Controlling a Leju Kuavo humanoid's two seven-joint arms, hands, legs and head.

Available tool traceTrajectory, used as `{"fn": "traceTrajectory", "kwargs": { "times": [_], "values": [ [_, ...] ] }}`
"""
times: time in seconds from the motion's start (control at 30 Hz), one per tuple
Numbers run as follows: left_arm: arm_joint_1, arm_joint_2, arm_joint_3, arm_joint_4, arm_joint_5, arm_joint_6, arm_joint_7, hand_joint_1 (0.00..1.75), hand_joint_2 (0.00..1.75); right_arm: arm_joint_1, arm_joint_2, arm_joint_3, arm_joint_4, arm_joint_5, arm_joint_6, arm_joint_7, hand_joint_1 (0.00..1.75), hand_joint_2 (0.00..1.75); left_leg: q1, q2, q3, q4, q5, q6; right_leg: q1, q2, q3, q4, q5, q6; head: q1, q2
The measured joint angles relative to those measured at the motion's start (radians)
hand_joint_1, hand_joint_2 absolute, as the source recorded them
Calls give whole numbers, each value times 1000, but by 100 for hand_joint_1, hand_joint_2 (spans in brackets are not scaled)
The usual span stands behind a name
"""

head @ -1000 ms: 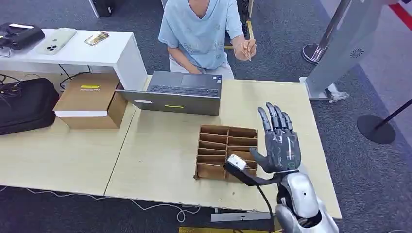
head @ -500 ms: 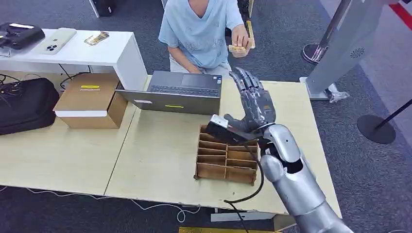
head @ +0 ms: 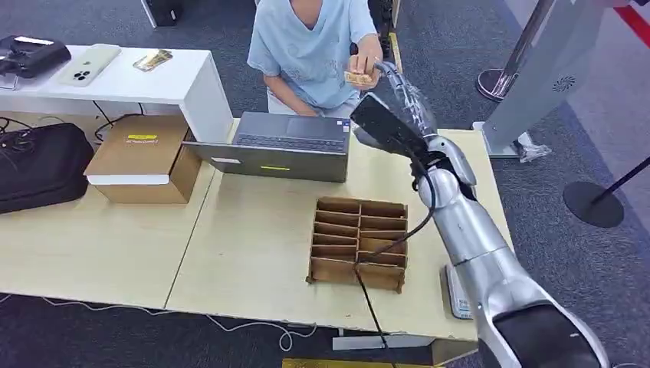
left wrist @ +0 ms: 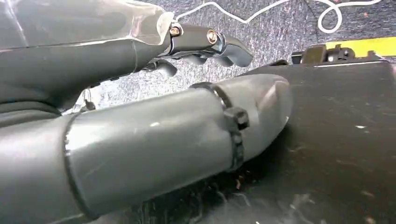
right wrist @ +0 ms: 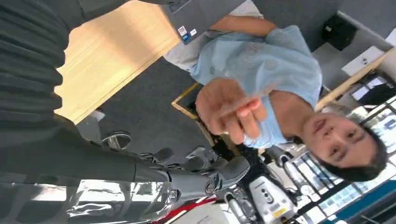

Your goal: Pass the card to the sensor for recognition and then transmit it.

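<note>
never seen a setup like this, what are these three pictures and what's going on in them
It is a humanoid robot with silver arms. The wide picture is from its head, looking down at a table with a laptop and a cardboard divider tray. Its right hand reaches up toward a card that a seated person holds out; the hand holds nothing yet. The other two pictures come from cameras at its wrists: the right one looks past its fingers at the person, the left shows the left hand hanging over carpet.

The right hand [head: 405, 90] reaches over the counter [head: 253, 245] toward a person's hand [head: 366, 60] holding a card [head: 356, 77].
</note>
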Motion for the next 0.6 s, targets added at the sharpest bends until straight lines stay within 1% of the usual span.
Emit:
{"fn": "traceTrajectory", "kwargs": {
  "times": [0.3,0.43,0.6],
  "values": [
    [-1,-7,-1,0,-4,-3,10,0,0,-84,5,-16,138,40,-65,13,0,175,0,0,0,0,0,0,0,0,0,0,0,0,0,0],
    [-1,-8,0,0,-2,-1,11,0,0,-116,19,-16,193,63,-91,16,0,175,0,0,0,0,0,0,0,0,0,0,0,0,-1,0],
    [-1,-8,0,0,1,1,12,0,0,-143,35,-16,245,72,-106,14,0,175,0,0,0,0,0,0,0,0,0,0,0,0,-1,0]
  ]
}}
